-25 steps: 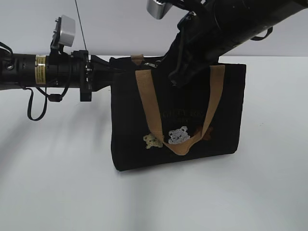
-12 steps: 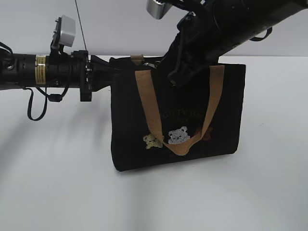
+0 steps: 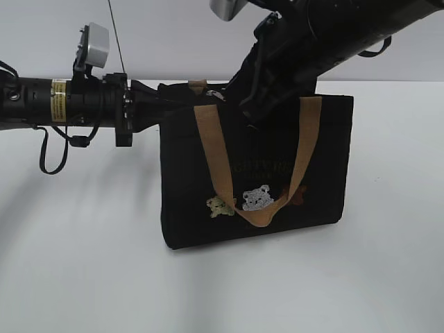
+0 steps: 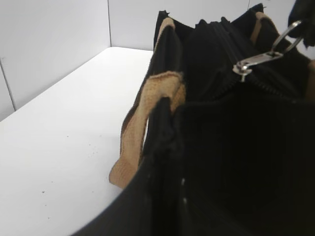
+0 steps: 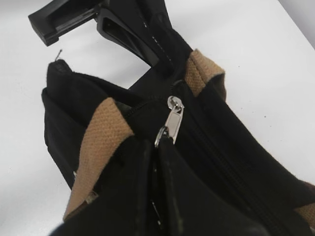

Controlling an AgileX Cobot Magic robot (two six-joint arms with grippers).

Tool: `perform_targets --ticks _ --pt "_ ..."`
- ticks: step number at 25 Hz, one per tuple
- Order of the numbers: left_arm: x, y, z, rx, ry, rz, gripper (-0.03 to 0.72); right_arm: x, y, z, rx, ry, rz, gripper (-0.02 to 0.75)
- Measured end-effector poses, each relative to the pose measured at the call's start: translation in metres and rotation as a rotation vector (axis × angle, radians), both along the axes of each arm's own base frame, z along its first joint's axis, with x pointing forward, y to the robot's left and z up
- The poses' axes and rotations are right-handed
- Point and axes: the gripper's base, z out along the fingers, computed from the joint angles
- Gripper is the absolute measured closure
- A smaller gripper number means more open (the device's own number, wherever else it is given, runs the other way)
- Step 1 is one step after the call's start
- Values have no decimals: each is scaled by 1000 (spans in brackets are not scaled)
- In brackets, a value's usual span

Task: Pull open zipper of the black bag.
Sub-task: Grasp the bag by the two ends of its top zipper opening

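The black bag (image 3: 253, 170) stands upright on the white table (image 3: 83, 277), tan handle (image 3: 211, 149) draped down its front. Behind, the left gripper (image 3: 156, 104) clamps the bag's top-left edge — the right gripper (image 5: 157, 147) pinches the zipper (image 5: 173, 118) pull tab on top.

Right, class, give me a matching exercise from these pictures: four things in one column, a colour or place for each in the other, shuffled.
Column one:
1. black bag
2. handle strap
3. zipper pull tab
4. left hand

Column two:
A. silver metal
B. tan webbing
C. at the bag's top left corner
D. standing upright on the white table

Pairs: 1-D, 2-B, 3-A, 4-C.
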Motion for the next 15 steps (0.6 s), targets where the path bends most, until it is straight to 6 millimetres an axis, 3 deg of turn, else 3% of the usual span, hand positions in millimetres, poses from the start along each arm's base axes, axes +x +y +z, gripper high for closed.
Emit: perform_targets --ticks 15 --pt "0 0 0 1 0 1 655 0 0 0 0 -6 -2 753"
